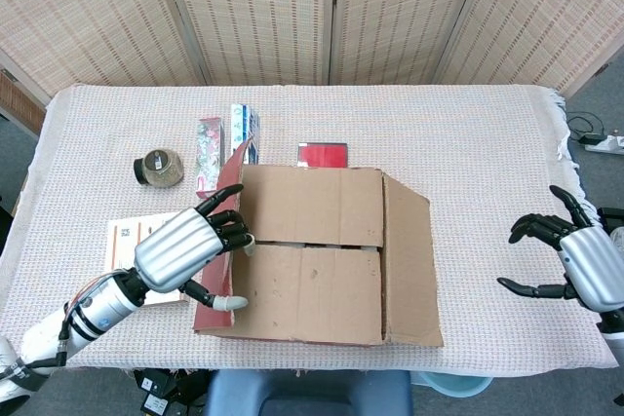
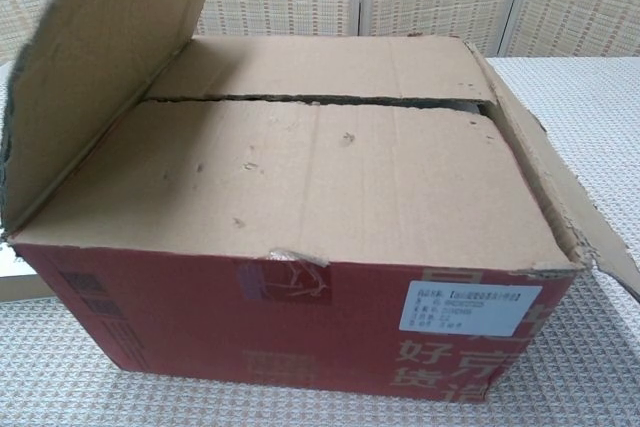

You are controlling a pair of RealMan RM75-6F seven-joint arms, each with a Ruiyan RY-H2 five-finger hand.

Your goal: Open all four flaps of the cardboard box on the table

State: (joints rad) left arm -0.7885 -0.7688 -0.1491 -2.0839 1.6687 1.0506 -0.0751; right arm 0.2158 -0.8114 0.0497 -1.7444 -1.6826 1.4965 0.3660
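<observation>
Now our left hand (image 1: 185, 250) grips the left flap (image 2: 95, 57), raised upright; right hand (image 1: 575, 265) hangs empty, fingers spread; three flaps left on the cardboard box (image 2: 300, 207)

Bare tablecloth (image 1: 487, 143) lay open between the cardboard box (image 1: 322, 255) and the table's right edge; along the box's left side a jar (image 1: 158, 167), two cartons (image 1: 226, 148) and a booklet (image 1: 132, 245) crowded the way
</observation>
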